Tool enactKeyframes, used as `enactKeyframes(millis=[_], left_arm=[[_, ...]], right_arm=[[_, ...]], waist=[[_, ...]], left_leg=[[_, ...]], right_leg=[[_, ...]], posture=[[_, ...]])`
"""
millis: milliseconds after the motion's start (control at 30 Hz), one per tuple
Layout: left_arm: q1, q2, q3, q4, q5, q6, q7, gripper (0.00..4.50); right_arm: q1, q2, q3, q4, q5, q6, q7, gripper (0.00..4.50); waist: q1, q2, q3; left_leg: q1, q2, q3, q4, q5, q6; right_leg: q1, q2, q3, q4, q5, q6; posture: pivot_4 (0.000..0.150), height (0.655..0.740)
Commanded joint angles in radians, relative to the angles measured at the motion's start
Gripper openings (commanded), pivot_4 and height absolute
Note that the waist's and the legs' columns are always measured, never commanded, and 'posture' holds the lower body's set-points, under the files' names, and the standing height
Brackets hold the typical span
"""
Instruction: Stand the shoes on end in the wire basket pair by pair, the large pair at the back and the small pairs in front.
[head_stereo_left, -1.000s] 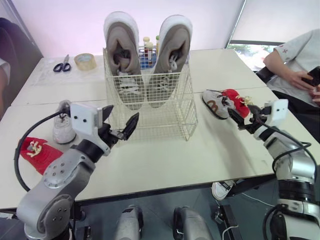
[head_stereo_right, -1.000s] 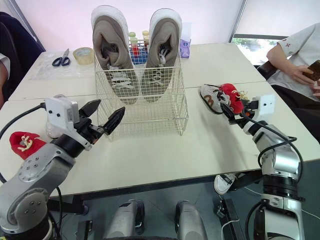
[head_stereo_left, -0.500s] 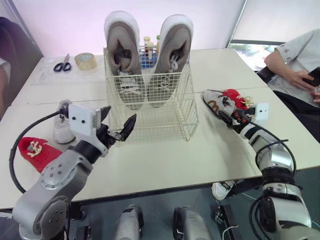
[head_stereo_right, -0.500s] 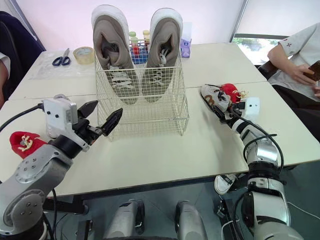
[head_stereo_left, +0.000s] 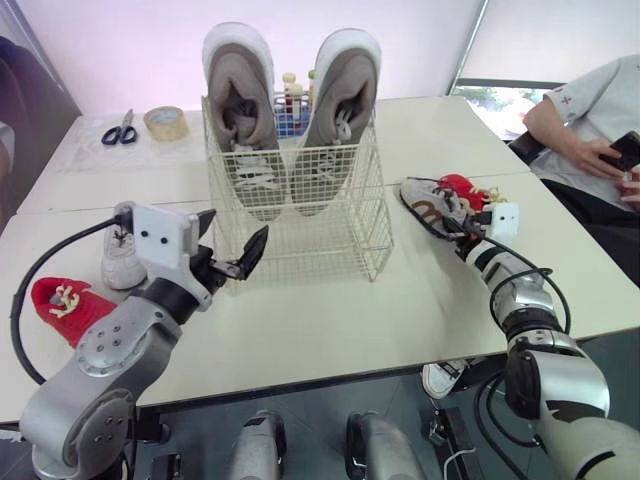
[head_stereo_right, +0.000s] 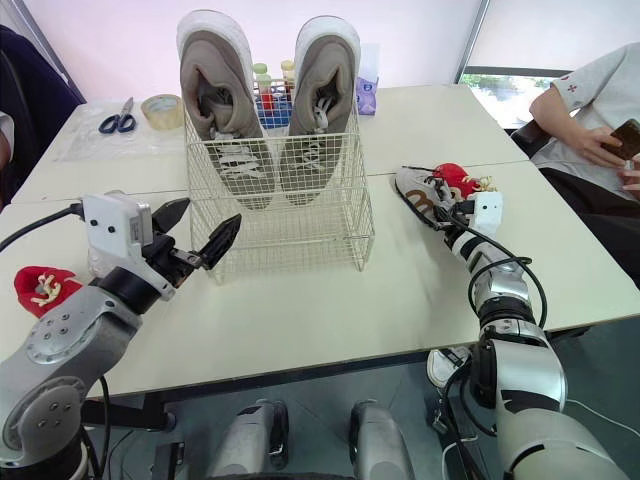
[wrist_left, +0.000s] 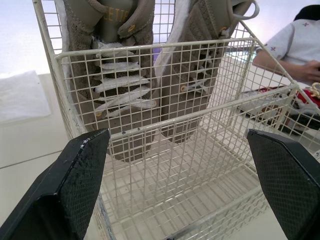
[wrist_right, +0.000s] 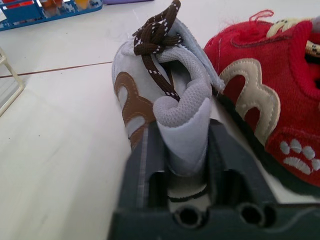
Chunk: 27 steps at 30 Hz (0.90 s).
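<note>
Shoes, small ones, number four on the counter (head_stereo_left: 330, 310): nearest left, a soft red shoe (head_stereo_left: 62, 300) and a white shoe (head_stereo_left: 120, 255) near the left fingers (wrist_left: 75, 185), spread wide before the wire basket (head_stereo_left: 330, 250). At right, the right fingers (wrist_right: 142, 170) pinch the mesh padding of the grey shoe (head_stereo_left: 428, 205), plain in the wrist view, which touches a second red shoe (head_stereo_left: 462, 186). Farthest, two large grey-brown shoes (head_stereo_left: 240, 100) stand on end at the basket's back.

wire basket (head_stereo_left: 318, 243): large pair (head_stereo_left: 240, 95) upright | left pincer (head_stereo_left: 236, 226): spread, beside basket | right pincer (head_stereo_left: 463, 232): at grey shoe (head_stereo_left: 427, 203)
</note>
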Motion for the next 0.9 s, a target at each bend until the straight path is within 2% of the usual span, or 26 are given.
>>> enactKeyframes(millis=[33,133,267,367,467,600,667,800,900], left_arm=[[-0.038,0.008,0.077,-0.003,-0.096,-0.005,0.005,4.50],[-0.059,0.117,0.180,0.041,-0.276,0.028,-0.065,4.50],[-0.095,0.264,0.273,0.139,-0.442,0.041,-0.109,4.50],[-0.179,0.301,0.313,0.253,-0.590,0.004,-0.089,4.50],[-0.258,0.341,0.326,0.352,-0.671,-0.010,-0.079,4.50],[-0.376,0.392,0.332,0.511,-0.900,-0.020,-0.084,4.50],[-0.425,0.408,0.336,0.580,-0.962,-0.032,-0.081,4.50],[-0.511,0.448,0.321,0.696,-1.011,-0.031,-0.116,4.50],[-0.557,0.469,0.298,0.739,-1.014,-0.024,-0.144,4.50]], right_arm=[[-0.025,-0.007,-0.002,-0.073,0.002,-0.037,0.016,0.26],[-0.073,-0.033,-0.048,-0.241,0.058,-0.007,-0.005,0.26],[-0.153,-0.078,-0.083,-0.426,0.092,0.037,-0.061,0.26],[-0.243,-0.114,-0.082,-0.488,0.088,0.023,-0.078,0.26],[-0.349,-0.134,-0.076,-0.509,0.088,-0.008,-0.063,0.26],[-0.493,-0.120,0.004,-0.595,0.135,0.011,0.131,0.26],[-0.516,-0.096,0.055,-0.659,0.168,0.046,0.230,0.26],[-0.511,-0.042,0.157,-0.813,0.242,0.132,0.405,0.26],[-0.492,-0.021,0.205,-0.876,0.245,0.129,0.481,0.26]], waist=[[0.000,0.000,0.000],[-0.002,0.003,0.002],[-0.001,0.009,0.006],[0.004,0.009,0.006],[0.002,0.009,0.006],[-0.002,0.010,0.007],[-0.005,0.010,0.007],[-0.002,0.009,0.007],[0.004,0.009,0.007]], left_leg=[[0.000,0.000,0.000,0.000,0.000,0.000],[-0.001,0.000,0.000,0.000,0.000,0.000],[-0.003,0.000,0.001,-0.002,0.000,0.000],[-0.003,0.000,0.001,-0.003,0.000,0.000],[-0.004,0.000,0.001,-0.004,0.000,0.000],[-0.006,0.000,0.003,-0.004,0.000,0.000],[-0.005,0.000,0.004,-0.005,0.000,0.000],[-0.002,0.001,0.004,-0.009,0.000,0.000],[-0.003,0.001,0.004,-0.009,0.000,0.000]], right_leg=[[0.000,0.000,0.000,0.000,0.000,0.000],[-0.002,0.000,0.000,0.000,0.000,0.000],[-0.006,0.000,0.001,0.002,0.000,0.000],[-0.007,0.000,0.001,0.002,-0.001,0.001],[-0.007,0.000,0.001,0.000,-0.001,0.001],[-0.009,0.000,0.002,0.000,0.000,0.001],[-0.010,0.000,0.003,0.001,0.000,0.000],[-0.010,0.001,0.003,0.003,0.001,0.001],[-0.010,0.002,0.003,0.003,0.001,0.000]], posture=[[0.150,0.7400],[0.150,0.7400],[0.150,0.7400],[0.150,0.7400],[0.150,0.7400],[0.150,0.7400],[0.150,0.7400],[0.150,0.7400],[0.150,0.7400]])
